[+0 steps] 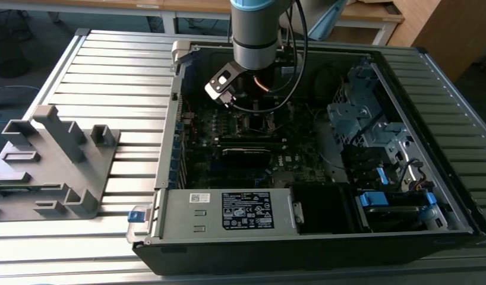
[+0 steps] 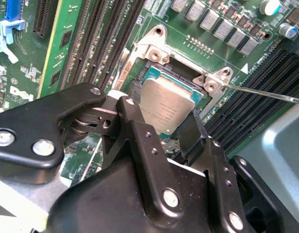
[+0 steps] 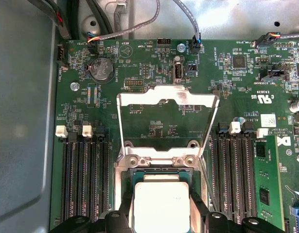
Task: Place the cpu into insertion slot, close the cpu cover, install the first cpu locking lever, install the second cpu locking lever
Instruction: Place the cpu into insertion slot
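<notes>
inside the open computer case [image 1: 306, 234] on the slatted desk [image 1: 108, 65], the arm reaches down over the motherboard, and the gripper [image 2: 163, 115] is closed on the cpu [image 2: 168, 104], one black finger against each of two opposite edges of the chip. in both wrist views the cpu's dull silver top faces up and it sits right over the insertion slot [image 2: 159, 73], within the slot's silver-rimmed frame; in the second wrist view it looks slightly tilted, with dark socket showing past one edge, so i cannot tell whether it is fully seated or just resting on the slot

in the first wrist view the cpu cover [image 3: 139, 97] stands swung open on the far side of the slot from the gripper, and bare board shows through its square window. a thin metal lever rod [image 2: 266, 92] runs out from the corner of the socket frame over the memory slots [image 3: 83, 179] and does not look latched

judging by this, the work is at the tail of the first step: the chip is at the slot but not released. the cover is not yet closed, and neither locking lever is latched
</notes>
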Motion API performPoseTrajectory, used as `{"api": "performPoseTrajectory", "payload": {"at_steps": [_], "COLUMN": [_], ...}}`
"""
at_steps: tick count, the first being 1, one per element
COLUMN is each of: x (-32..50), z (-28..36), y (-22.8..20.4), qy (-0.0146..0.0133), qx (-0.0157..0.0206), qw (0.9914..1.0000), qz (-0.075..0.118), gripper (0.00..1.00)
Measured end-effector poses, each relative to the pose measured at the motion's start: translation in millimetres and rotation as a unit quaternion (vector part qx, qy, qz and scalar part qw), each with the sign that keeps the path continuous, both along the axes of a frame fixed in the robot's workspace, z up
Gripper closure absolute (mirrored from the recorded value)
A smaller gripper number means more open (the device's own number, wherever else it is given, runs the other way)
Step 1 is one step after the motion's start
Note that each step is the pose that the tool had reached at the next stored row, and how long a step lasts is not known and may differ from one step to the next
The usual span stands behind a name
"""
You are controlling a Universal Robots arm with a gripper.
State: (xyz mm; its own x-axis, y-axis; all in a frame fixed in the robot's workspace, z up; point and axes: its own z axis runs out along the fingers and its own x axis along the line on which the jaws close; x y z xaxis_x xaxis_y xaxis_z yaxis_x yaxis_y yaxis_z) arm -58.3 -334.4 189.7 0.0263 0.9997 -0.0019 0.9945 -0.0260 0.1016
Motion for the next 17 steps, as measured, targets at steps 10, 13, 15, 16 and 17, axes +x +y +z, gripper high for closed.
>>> {"api": "performPoseTrajectory", "payload": {"at_steps": [10,13,15,16,17], "x": [0.0,0.0,0.0,0.0,0.0], "z": [3.1,8.5,13.2,15.6,18.0], "y": [0.0,0.0,0.0,0.0,0.0], "qy": [0.0000,-0.0001,0.0000,0.0000,-0.0001], "qx": [0.0001,0.0001,0.0000,0.0000,0.0001], "qw": [1.00000,1.00000,1.00000,1.00000,1.00000], "qz": [0.000,0.000,0.000,0.000,0.000], "gripper": [0.39,0.39,0.39,0.39,0.39]}}
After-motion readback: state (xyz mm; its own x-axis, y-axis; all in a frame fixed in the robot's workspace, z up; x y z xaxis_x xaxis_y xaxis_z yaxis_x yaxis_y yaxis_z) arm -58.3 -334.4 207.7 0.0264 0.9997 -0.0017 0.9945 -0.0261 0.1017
